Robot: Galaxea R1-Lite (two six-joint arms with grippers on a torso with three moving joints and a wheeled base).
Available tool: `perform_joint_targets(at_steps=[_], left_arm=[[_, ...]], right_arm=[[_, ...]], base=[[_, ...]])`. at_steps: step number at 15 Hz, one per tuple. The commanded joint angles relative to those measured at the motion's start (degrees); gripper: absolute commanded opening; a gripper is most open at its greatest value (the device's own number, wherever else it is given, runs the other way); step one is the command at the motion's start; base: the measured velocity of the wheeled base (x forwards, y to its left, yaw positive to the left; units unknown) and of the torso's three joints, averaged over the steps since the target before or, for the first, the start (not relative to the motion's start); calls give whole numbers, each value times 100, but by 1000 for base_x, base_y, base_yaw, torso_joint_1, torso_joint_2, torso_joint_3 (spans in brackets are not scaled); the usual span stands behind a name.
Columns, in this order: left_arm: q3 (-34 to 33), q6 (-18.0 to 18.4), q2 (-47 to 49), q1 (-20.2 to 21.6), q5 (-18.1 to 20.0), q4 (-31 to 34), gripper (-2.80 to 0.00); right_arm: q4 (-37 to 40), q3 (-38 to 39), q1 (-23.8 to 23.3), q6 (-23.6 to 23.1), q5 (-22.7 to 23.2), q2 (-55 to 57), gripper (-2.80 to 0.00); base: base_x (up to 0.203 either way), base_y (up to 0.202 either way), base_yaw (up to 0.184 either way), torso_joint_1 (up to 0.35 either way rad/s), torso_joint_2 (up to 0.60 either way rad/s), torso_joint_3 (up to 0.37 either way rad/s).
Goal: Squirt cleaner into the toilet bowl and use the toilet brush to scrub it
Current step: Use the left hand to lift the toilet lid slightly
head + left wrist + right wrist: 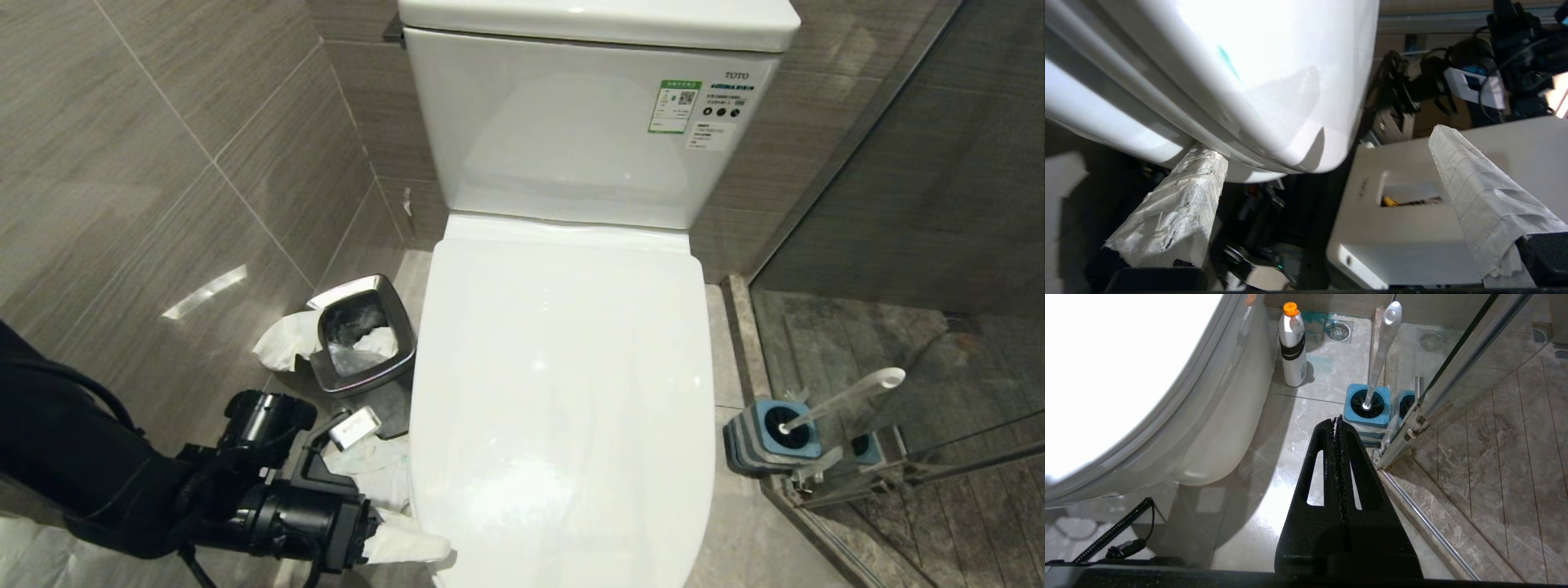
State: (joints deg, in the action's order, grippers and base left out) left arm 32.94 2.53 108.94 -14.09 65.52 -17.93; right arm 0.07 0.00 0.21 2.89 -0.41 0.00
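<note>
While lid closed, left claw agape beside.

Readable marks before me

I read only "TOTO" on the toilet's white cistern, above a green-and-white sticker whose print is too small for me.

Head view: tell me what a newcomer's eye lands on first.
The closed white toilet lid fills the middle. The left gripper, open, its fingers wrapped in white paper, sits at the lid's front left edge. The toilet brush stands in its blue holder on the floor to the right, by the glass door.
</note>
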Motion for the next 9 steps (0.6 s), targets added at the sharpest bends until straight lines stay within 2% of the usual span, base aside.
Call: perform_joint_targets(at_steps=[1, 9], left_arm=[[-16, 3, -38, -33, 145, -18, 0], [11, -25, -176, 25, 567, -36, 0]], right_arm=[[1, 0, 6, 1, -2, 9, -280], [1, 0, 6, 1, -2, 9, -280]], base=[[0, 0, 0, 0, 0, 0], [0, 0, 0, 0, 0, 0]])
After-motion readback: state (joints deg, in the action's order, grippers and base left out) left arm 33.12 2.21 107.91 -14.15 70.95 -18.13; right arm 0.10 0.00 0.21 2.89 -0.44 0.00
